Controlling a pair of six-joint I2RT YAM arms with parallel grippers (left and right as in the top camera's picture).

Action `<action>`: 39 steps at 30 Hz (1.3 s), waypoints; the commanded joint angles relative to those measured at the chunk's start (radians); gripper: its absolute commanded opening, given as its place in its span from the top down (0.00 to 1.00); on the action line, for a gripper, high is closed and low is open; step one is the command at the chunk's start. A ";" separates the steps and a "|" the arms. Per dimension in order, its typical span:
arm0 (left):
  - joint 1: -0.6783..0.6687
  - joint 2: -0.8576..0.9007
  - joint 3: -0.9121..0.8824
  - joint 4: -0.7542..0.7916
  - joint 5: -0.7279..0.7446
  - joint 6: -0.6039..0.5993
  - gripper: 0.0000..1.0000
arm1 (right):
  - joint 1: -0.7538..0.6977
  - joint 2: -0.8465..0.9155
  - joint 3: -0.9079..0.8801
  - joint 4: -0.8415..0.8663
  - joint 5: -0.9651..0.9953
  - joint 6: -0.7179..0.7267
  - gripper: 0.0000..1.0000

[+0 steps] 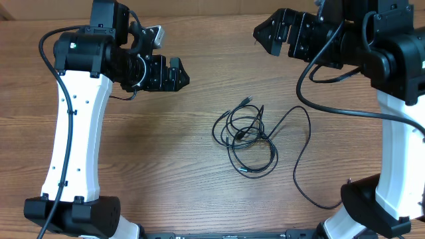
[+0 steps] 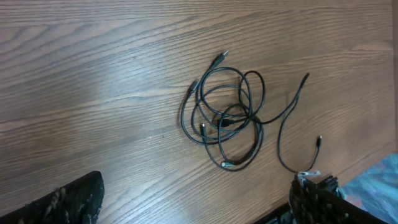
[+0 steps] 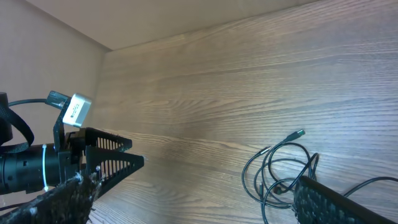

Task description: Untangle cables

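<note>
**Two grippers spread wide, cables lying free on the table between them**

Farthest left, the left arm [image 1: 73, 133] rises white from its black base at the near edge and bends toward the middle. The left gripper [image 1: 178, 73] hangs above bare wood at the far left of centre. Its jaws are released and wide apart. In the left wrist view its fingers [image 2: 62, 199] sit at the two bottom corners with only table showing between them. They grasp nothing.

Near the centre of the table [image 1: 166, 153] lie the cables [image 1: 242, 134], a loose bundle of thin black loops crossing over one another, flat on the wood. They lie nearer than both grippers and well apart from each. One small plug end [image 1: 249, 99] sticks out of the far side of the bundle. From its right side one long strand [image 1: 307, 123] arcs away, then curves back toward the near edge, and ends near the base of the right arm [image 1: 398, 146].

At the far right of centre, the right gripper [image 1: 264, 36] hovers close to the far edge of the table. Its jaws too are released and spread wide. The right wrist view shows one dark finger at each bottom corner with nothing between them, and part of the bundle beside the right-hand finger.
</note>
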 commanded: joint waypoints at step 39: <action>-0.006 0.002 0.001 0.009 -0.030 0.016 0.00 | -0.008 -0.010 0.003 -0.001 -0.006 0.001 0.00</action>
